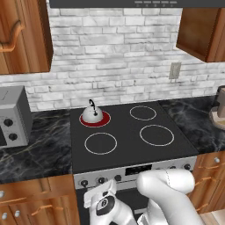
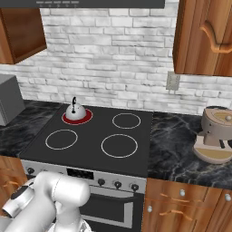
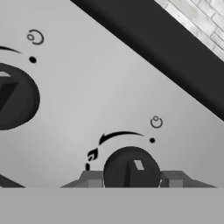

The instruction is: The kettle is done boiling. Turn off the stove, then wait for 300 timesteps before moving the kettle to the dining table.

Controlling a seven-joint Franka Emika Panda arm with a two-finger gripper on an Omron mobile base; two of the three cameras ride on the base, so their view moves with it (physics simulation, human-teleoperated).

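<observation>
Your gripper (image 3: 131, 178) straddles a stiff black knob (image 3: 130, 168), fingers spread either side, possibly touching; pinch its raised rib to twist, while the kettle (image 1: 92, 114) sits well beyond on the glowing burner (image 1: 95, 119).

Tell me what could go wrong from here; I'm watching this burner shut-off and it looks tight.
1. The kettle sits on a burner glowing red, so the stove is on; lifting it now means hot metal.
2. The gripper straddles one knob with another knob nearby; this may not be the glowing burner's knob.
3. Fingertips reach only the knob's edge and could slip.
</observation>
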